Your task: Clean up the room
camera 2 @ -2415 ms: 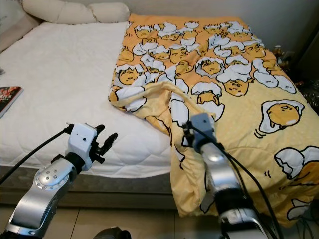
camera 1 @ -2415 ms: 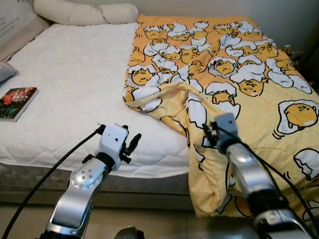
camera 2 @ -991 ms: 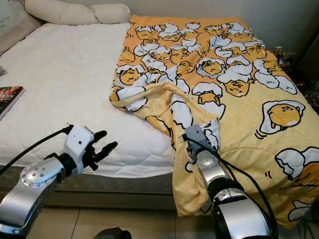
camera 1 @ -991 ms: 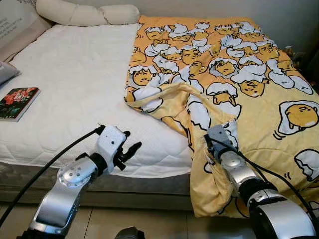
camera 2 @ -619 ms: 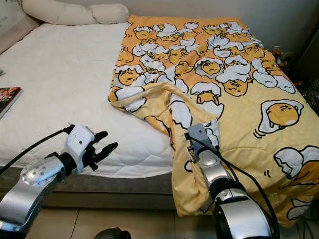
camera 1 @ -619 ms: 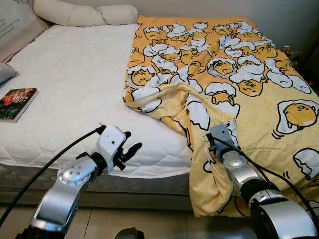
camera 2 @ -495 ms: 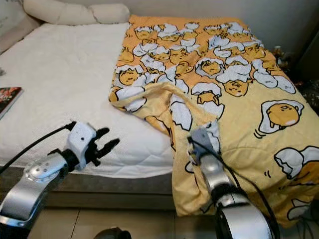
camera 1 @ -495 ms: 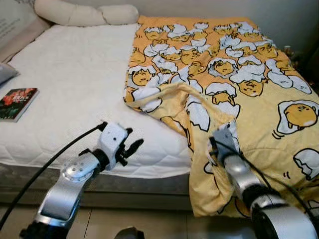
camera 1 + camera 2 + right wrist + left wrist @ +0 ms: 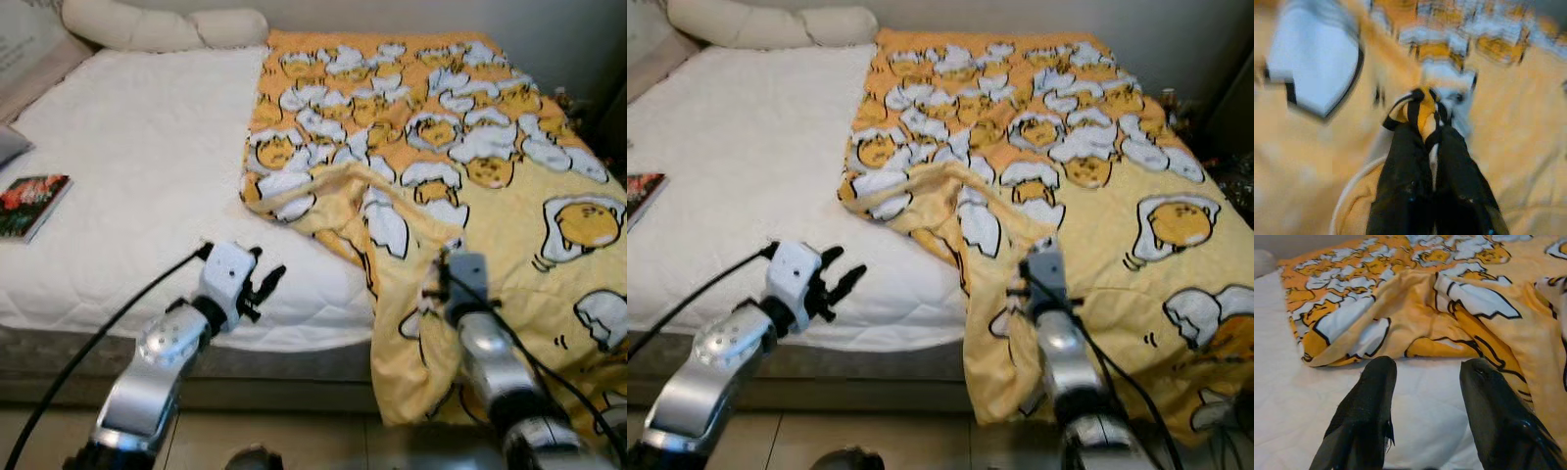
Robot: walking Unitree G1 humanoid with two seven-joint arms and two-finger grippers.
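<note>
Right gripper (image 9: pixel 1425 115), lower right of the head views: pinching a fold of the yellow egg-print blanket (image 9: pixel 509 147), fingers closed on the cloth. Left gripper (image 9: pixel 1422 377), lower centre-left: hovering with its 2 fingers spread wide over the white mattress (image 9: pixel 137 176), near the blanket's folded-back corner. Blanket is covering the right half of the bed, its edge hanging off the front. Judgement: keeping the pinch firm and drawing the cloth evenly should be avoiding bunching. Right wrist view is blurring; the grip depth is hard to judge.
</note>
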